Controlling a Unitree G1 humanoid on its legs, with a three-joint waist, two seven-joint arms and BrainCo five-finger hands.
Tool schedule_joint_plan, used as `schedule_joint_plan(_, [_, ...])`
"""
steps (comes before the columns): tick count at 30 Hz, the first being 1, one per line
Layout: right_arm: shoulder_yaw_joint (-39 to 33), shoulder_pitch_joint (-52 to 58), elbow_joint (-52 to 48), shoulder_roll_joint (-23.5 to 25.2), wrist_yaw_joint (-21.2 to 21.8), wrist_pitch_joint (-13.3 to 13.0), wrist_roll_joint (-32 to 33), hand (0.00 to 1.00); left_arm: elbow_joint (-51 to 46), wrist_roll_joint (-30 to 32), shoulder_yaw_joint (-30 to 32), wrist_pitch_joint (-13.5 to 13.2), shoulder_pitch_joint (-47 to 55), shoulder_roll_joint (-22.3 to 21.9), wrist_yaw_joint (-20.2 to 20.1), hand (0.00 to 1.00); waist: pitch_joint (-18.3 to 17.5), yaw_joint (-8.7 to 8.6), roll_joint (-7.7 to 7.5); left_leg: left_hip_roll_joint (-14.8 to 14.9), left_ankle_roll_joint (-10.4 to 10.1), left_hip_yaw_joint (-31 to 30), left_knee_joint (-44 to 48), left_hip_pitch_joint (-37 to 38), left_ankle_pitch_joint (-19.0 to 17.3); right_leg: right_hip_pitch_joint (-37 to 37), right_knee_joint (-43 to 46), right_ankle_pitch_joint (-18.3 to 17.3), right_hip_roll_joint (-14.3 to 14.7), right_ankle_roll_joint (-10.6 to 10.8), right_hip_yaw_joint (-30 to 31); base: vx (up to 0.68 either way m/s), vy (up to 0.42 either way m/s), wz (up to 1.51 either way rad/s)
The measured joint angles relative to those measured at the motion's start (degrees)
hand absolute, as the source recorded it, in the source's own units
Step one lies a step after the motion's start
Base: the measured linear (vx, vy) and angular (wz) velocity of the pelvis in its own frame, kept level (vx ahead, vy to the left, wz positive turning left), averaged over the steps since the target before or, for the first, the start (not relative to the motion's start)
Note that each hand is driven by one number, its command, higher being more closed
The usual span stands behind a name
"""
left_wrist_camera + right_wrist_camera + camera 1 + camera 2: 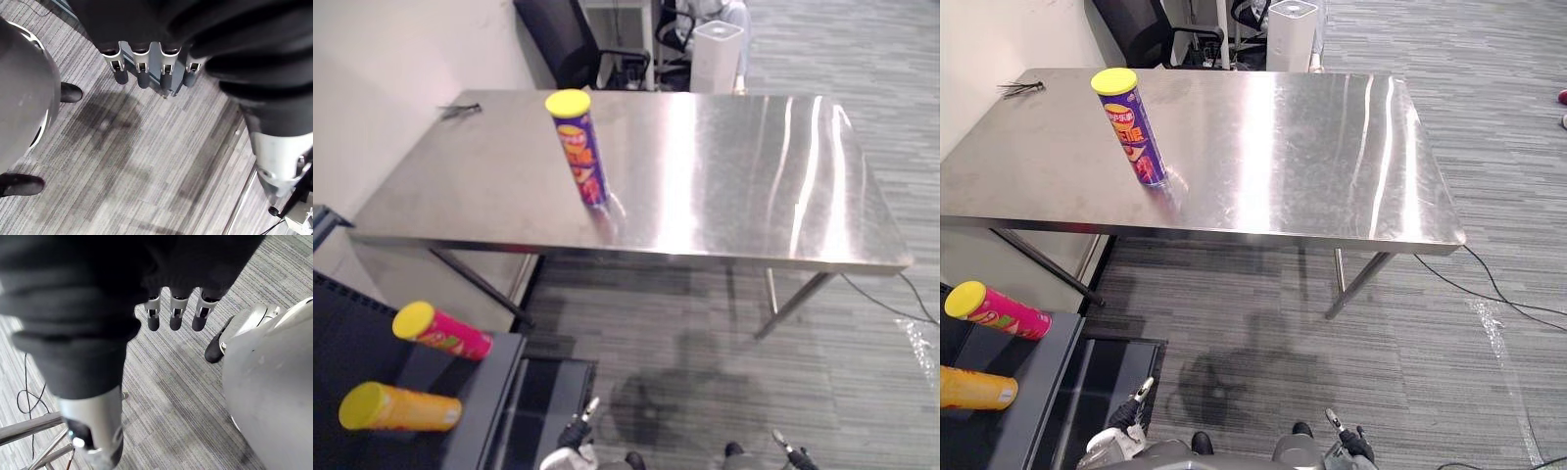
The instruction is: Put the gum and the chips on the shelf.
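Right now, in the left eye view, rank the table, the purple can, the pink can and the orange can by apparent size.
Largest: steel table, by far.
Next: purple can and orange can, which look about alike, so unranked.
Smallest: pink can, only slightly, and it appears at an angle, so unsure.

A purple chips can with a yellow lid is seen standing upright on the steel table, toward its left side and near the front edge; a pink can and an orange can, both yellow-lidded, are standing upright on the dark shelf below.
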Motion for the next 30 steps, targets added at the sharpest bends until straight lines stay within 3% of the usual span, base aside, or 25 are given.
schedule_joint_plan(8, [1.4, 0.1, 0.0, -0.5, 0.1, 0.0, -0.1, 0.0, 0.1, 0.0, -1.7, 0.0, 0.2, 1.1, 0.4, 0.0, -0.9, 0.26, -0.91, -0.8, -0.5, -0.8, -9.4, 2.9, 6.3, -0.7, -2.1, -0.5, 0.2, 0.5, -3.0, -0.14, -0.087, -0.02])
schedule_joint_plan(12, [1.6, 0.7, 0.0, -0.7, 0.0, 0.0, 0.0, 0.0, 0.0, 0.0, -2.2, 0.0, 0.7, 1.1, 1.0, 0.0, -1.3, 0.35, -1.33, -0.9, -1.0, -1.9, -11.9, 3.6, 7.7, -0.8, -1.9, -1.0, 0.4, 0.6, -3.6, -0.12, -0.048, 0.11])
schedule_joint_plan(18, [2.1, 0.0, -0.4, -0.3, 0.1, 0.0, 0.0, 0.0, -0.1, 0.0, -2.2, 0.0, 1.2, 1.5, 1.3, 0.0, -1.8, 0.66, -2.22, -1.7, -0.3, -1.4, -11.5, 3.0, 6.7, -1.6, -1.6, -1.1, -0.3, 0.6, -3.0, -0.02, 0.008, -0.05])
schedule_joint_plan(22, [0.7, 0.2, -1.9, 0.3, -0.1, -0.1, 0.0, 0.0, -0.6, 0.0, -2.1, 0.0, 1.3, 2.0, 2.0, 0.0, -1.7, 1.74, -3.67, -3.0, 0.6, -2.2, -6.6, 2.6, 2.4, -1.6, 3.2, -3.3, -2.1, 1.8, -3.3, 0.11, 0.024, 0.05])
schedule_joint_plan(24, [0.9, -0.5, -2.5, -0.3, -0.1, -0.1, 0.0, 0.0, -0.5, 0.0, -2.1, 0.0, 1.3, 1.5, 2.2, 0.0, -1.0, 1.64, -2.03, -1.9, 1.1, -3.4, -4.6, 2.6, 0.1, -4.9, 13.6, -3.0, -0.9, 1.3, -3.7, 0.08, 0.001, 0.15])
schedule_joint_plan(27, [0.9, -0.7, -3.9, 1.0, -0.2, -0.1, 0.2, 0.0, -0.6, 0.0, -1.9, 0.0, 1.2, 1.4, 2.3, 0.0, -0.2, 1.54, -1.05, -1.0, 2.4, -6.5, -3.6, 5.3, -1.3, -9.4, 28.4, 0.4, -0.1, -0.2, -5.2, 0.13, 0.046, 0.45])
schedule_joint_plan(28, [1.1, -0.9, -3.9, 1.3, -0.2, -0.1, 0.2, 0.0, -0.6, 0.0, -1.9, 0.1, 1.3, 1.5, 2.3, 0.0, 0.5, 1.5, -0.73, -0.9, 3.0, -6.9, -3.5, 5.9, -1.7, -10.1, 30.1, -0.6, -0.2, -1.1, -5.9, 0.22, 0.041, 0.42])
schedule_joint_plan(29, [1.2, -1.2, -4.0, 1.7, -0.2, -0.1, 0.2, 0.0, -0.8, 0.0, -1.5, 0.0, 1.3, 1.6, 2.4, 0.0, 0.6, 1.69, -1.0, -0.6, 3.4, -7.9, -3.5, 6.7, -2.1, -10.7, 29.2, -4.1, -0.3, -2.4, -7.3, 0.18, 0.017, 0.49])
schedule_joint_plan(30, [1.6, -1.2, -4.1, 1.7, -0.2, -0.1, 0.2, 0.0, -0.6, 0.0, -1.3, 0.1, 1.7, 1.6, 2.6, 0.0, 0.6, 1.67, -0.88, -0.1, 3.1, -8.5, -3.4, 7.2, -2.0, -11.4, 26.5, -5.2, 0.3, -2.6, -8.5, 0.19, 0.016, 0.5])
